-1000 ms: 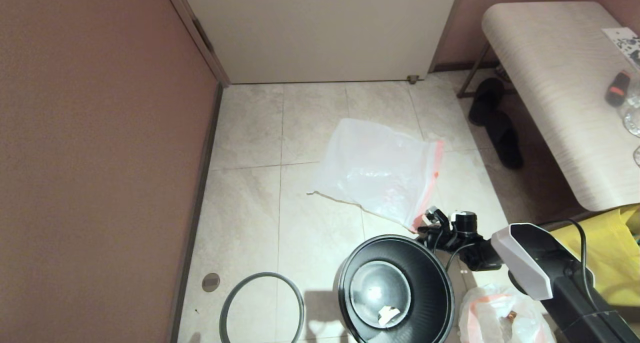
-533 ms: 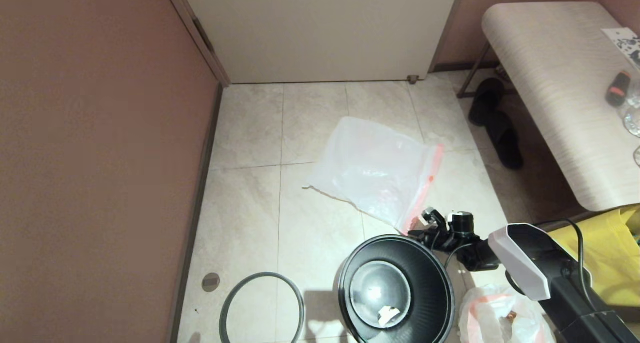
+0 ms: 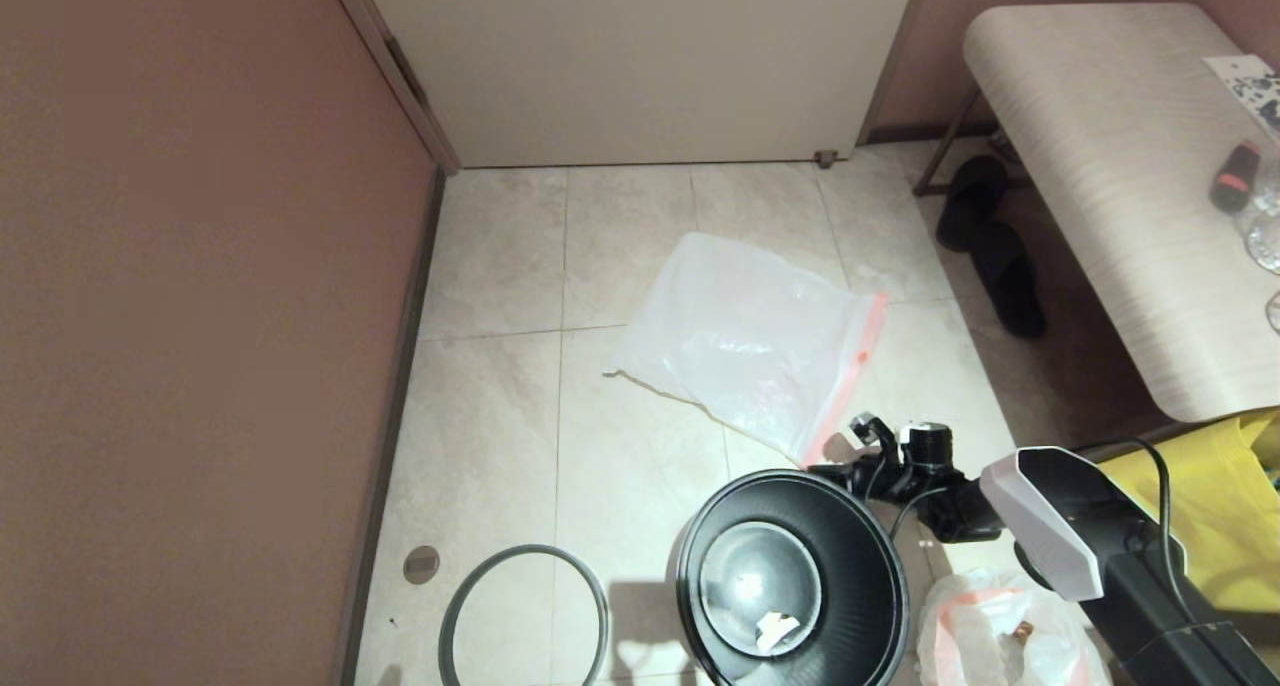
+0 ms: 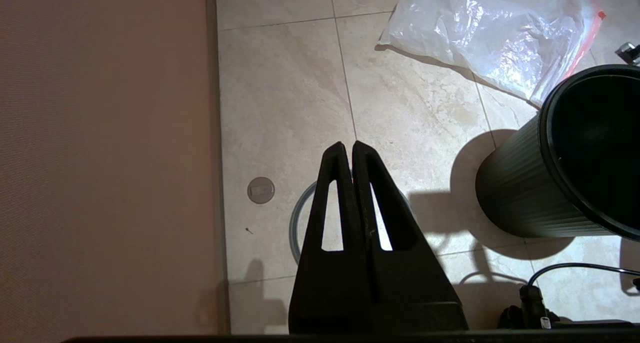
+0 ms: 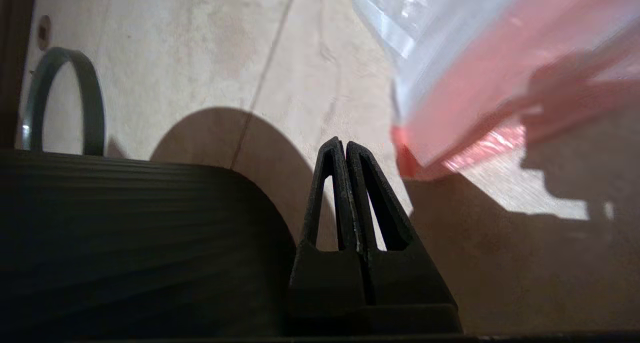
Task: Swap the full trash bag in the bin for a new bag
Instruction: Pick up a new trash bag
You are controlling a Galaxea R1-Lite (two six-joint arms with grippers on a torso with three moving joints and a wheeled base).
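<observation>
The bin (image 3: 790, 581) stands upright on the tiled floor (image 3: 500, 416), and everything else sits around it. To its left the grey hoop (image 3: 525, 616) lies flat on the floor, apart from the bin, with a small round floor plate (image 3: 421, 564) just beyond it near the wall. The left claw (image 4: 348, 150) hangs over that hoop, fingers pressed together and holding nothing. Inside the bin there is no liner — only a scrap of pale paper (image 3: 775, 631) on the bottom. Beyond the bin, toward the door, the new bag (image 3: 745, 341) lies spread flat, its pink hem toward the right. The right claw (image 5: 341, 145) is low beside the bin's far right wall, fingers together on nothing, the bag's pink corner just beside the tips but not between them. Right of the bin, nearest the robot, the full trash bag (image 3: 1000, 636) slumps on the floor. Farther right stands the desk (image 3: 1120, 166), black slippers (image 3: 990, 241) beneath its edge.
</observation>
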